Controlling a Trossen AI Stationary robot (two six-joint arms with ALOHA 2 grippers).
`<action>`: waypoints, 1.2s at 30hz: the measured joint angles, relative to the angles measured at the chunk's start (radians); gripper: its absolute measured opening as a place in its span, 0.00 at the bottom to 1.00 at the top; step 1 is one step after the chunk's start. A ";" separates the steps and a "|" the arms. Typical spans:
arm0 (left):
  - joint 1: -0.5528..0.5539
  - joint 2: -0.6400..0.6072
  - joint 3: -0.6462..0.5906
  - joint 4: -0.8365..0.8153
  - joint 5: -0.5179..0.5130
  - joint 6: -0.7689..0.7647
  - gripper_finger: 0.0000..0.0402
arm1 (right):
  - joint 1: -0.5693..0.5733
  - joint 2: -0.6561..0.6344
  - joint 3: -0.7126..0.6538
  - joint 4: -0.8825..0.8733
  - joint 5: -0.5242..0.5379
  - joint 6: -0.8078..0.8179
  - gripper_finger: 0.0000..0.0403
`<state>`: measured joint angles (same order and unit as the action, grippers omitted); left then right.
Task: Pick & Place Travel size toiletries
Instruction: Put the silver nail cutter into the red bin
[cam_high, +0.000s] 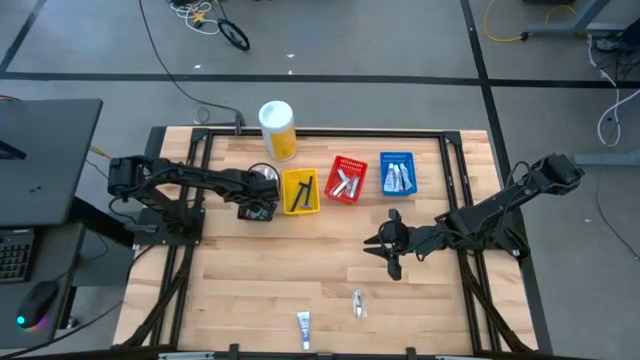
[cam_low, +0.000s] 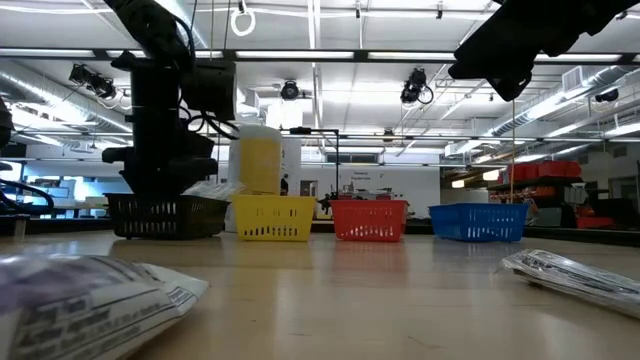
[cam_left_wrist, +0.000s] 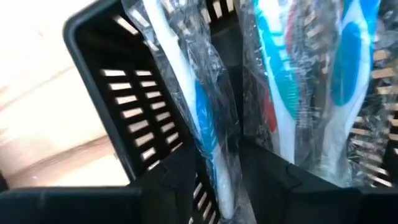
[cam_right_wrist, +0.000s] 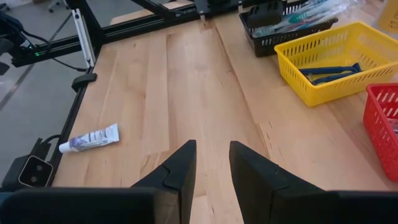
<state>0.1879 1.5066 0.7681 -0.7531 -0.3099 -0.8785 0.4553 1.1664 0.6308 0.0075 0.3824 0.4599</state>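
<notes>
My left gripper (cam_high: 258, 208), jaws parted, drops a wrapped toothbrush (cam_left_wrist: 208, 130) into the black basket (cam_left_wrist: 118, 93); right gripper (cam_right_wrist: 211, 163) open mid-table. Next: fetch the near-edge tube (cam_high: 304, 328).

Baskets — black (cam_high: 258, 208), yellow (cam_high: 300, 191), red (cam_high: 346, 180), blue (cam_high: 397, 174).

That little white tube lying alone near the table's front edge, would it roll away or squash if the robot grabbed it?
The tube looks flattened at one end, so it probably slides rather than rolls. Being small, it is likely light and may skid on the smooth wooden table when nudged. It probably gives a little under the fingers.
</notes>
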 joint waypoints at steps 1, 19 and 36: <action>0.000 0.000 0.008 -0.009 -0.002 0.000 0.34 | 0.000 0.000 0.000 0.000 0.000 0.000 0.26; -0.307 0.000 0.343 -0.044 -0.330 0.086 0.34 | 0.000 0.000 0.000 -0.004 -0.018 0.012 0.26; -0.688 0.021 0.343 0.431 -0.326 0.391 0.34 | 0.000 0.000 0.000 -0.013 -0.054 0.028 0.26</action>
<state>-0.4998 1.5280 1.1108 -0.3225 -0.6361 -0.4873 0.4549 1.1667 0.6308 -0.0051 0.3284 0.4875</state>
